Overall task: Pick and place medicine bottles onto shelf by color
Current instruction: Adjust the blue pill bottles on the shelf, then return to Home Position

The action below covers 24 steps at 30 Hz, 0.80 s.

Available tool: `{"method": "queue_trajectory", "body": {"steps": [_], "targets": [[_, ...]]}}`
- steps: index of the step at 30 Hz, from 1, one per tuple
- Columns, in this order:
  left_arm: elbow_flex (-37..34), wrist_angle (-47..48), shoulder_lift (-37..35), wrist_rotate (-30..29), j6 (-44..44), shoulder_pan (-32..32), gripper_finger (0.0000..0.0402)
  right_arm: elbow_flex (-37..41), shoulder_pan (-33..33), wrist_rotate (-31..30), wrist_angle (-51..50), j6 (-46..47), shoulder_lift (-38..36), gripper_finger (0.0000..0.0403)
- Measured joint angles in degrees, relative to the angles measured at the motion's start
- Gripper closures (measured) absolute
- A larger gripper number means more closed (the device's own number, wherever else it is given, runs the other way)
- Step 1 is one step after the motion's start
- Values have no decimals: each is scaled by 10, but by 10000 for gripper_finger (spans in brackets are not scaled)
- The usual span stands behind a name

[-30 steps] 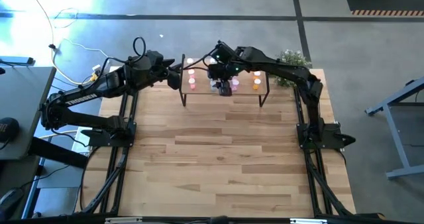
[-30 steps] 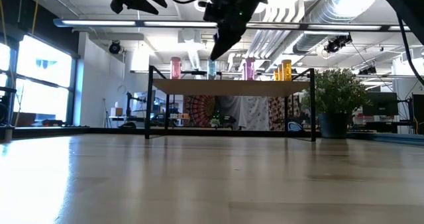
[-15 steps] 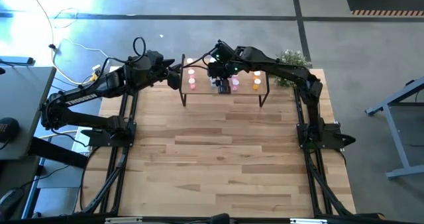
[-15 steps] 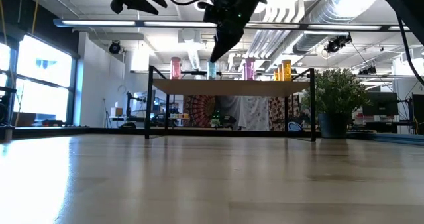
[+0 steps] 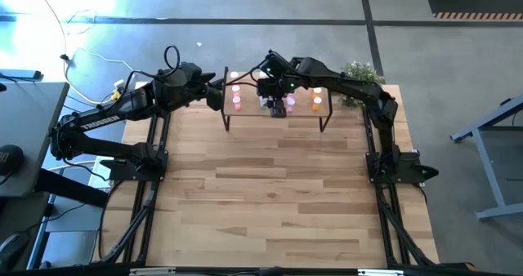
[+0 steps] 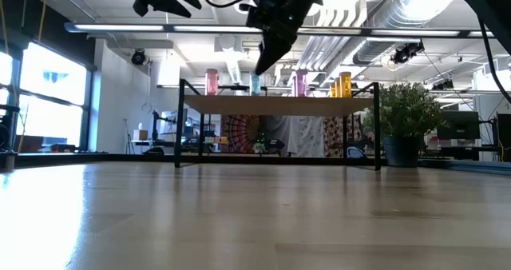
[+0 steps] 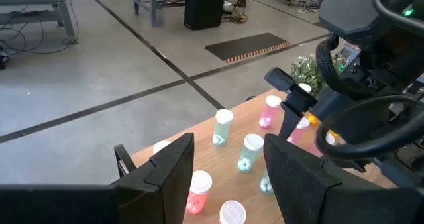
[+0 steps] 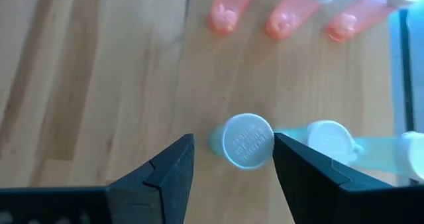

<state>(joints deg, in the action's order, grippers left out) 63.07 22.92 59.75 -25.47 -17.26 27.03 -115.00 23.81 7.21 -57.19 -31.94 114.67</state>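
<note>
The shelf (image 5: pixel 278 119) stands at the table's far edge, its board (image 6: pixel 279 105) raised on black legs. On it stand red bottles (image 5: pixel 236 96), green bottles (image 7: pixel 250 151), pink bottles (image 5: pixel 290 104) and orange bottles (image 5: pixel 316 99). My right gripper (image 8: pixel 233 143) hangs open over the shelf's middle (image 5: pixel 272 96). Its fingers stand on either side of the white cap of a green bottle (image 8: pixel 247 140), which is upright on the board, and they are apart from it. My left gripper (image 7: pixel 228 154) is open and hovers beside the shelf's left end (image 5: pixel 214 92).
A potted plant (image 5: pixel 359 72) stands at the table's far right corner, just right of the shelf. Another green bottle (image 8: pixel 328 141) stands close beside the one between my right fingers. The wide plank tabletop (image 5: pixel 270 194) stretches from the shelf to the near edge.
My right gripper has kept its place above the shelf, staying open. The bottles stand as before.
</note>
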Motion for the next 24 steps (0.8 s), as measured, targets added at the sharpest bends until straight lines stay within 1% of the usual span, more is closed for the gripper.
{"method": "queue_trajectory", "body": {"steps": [8,12,16,21,24], "targets": [[0,0,0,1,0,0,229,0,-10,1,-6,1,0,208],[0,1,0,2,-1,0,229,0,-11,-29,-4,0,0,208],[0,8,0,9,-1,0,229,0,-11,-34,-3,7,-1,208],[0,19,0,15,1,0,229,0,-9,-35,4,23,-16,208],[0,19,0,27,19,0,229,-5,-8,-34,3,36,-29,208]]}}
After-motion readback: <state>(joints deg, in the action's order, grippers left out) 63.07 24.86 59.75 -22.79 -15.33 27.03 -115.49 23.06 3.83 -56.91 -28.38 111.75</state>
